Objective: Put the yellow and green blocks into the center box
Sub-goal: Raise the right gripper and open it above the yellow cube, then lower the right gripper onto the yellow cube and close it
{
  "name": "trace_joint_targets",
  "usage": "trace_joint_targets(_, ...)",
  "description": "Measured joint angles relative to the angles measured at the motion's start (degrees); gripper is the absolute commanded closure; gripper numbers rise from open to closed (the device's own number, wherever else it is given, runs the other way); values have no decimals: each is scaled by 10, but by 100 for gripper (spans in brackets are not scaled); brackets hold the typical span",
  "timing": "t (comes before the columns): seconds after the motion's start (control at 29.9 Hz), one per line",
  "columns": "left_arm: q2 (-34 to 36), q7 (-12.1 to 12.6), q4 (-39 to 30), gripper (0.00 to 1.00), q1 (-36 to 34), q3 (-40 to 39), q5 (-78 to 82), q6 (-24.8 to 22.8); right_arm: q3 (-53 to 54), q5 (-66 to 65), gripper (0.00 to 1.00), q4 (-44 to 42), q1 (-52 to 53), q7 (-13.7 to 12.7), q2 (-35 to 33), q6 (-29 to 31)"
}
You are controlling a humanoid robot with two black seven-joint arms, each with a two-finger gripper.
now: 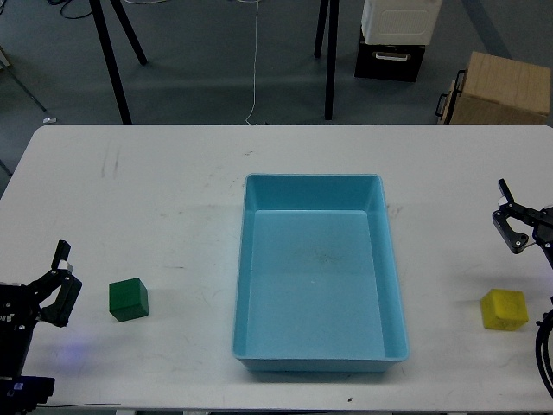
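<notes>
A green block (128, 299) sits on the white table left of the empty blue box (316, 272). A yellow block (505, 309) sits on the table right of the box, near the front edge. My left gripper (60, 284) is open and empty, a little left of the green block and apart from it. My right gripper (508, 219) is open and empty, above and behind the yellow block, clear of it.
The white table (173, 190) ends close in front of both blocks. Beyond the far edge stand black stand legs (112, 60), a black-and-white case (393, 39) and a wooden cabinet (501, 86) on the floor.
</notes>
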Motion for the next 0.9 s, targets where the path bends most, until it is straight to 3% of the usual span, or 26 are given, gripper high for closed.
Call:
trace_joint_targets(0.07, 0, 0, 0, 0, -2, 0, 0, 0, -70, -38, 0, 8, 70, -15, -80, -35)
trace_joint_targets(0.17, -1, 0, 0, 0, -6, 0, 0, 0, -179, -123, 0, 19, 188, -67, -156, -71)
trace_joint_targets(0.3, -3, 0, 0, 0, -8, 2, 0, 0, -379, -229, 0, 21, 375, -143, -186, -79)
trace_joint_targets(0.4, -3, 0, 1, 0, -12, 2, 0, 0, -555, -308, 0, 16, 522, -173, -182, -80)
trace_joint_targets(0.63, -3, 0, 2, 0, -31, 2, 0, 0, -906, -428, 0, 20, 794, -218, -118, -41)
trace_joint_targets(0.77, -4, 0, 3, 0, -37, 2, 0, 0, -1003, -527, 0, 42, 821, -224, -113, -11)
trace_joint_targets(0.9, -4, 0, 3, 0, -38, 2, 0, 0, -1022, -579, 0, 46, 761, -225, -115, -10)
